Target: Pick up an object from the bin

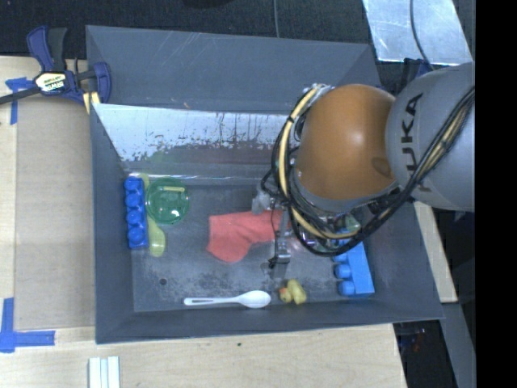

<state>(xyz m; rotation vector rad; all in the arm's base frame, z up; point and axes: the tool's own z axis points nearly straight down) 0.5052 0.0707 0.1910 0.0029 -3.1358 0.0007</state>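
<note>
- The gripper (279, 263) hangs low in the bin (109, 241), a bit right of the middle and toward the near side. I cannot tell if it is spread or pressed together.
- It is right at the right edge of a crumpled red cloth (237, 234). The cloth lies flat on the bin floor in the middle. I see nothing pinched in the gripper.
- Just near of the gripper lies a small yellow thing (292, 293).
- Left of that, along the near side, lies a white spoon (230, 301), with its round end pointing right.
- To the right of the gripper sits a blue block (354, 272) with bumps on it.
- Above the gripper is the big round orange cover (343, 140) with cables looped about it. The grey arm (436, 136) comes in from the right.
- Well apart, at the left side, a long blue block (135, 211) lies by the wall. Beside it sits a clear green cup (167, 203), and a yellow piece (156, 239) lies just near of the cup.
</note>
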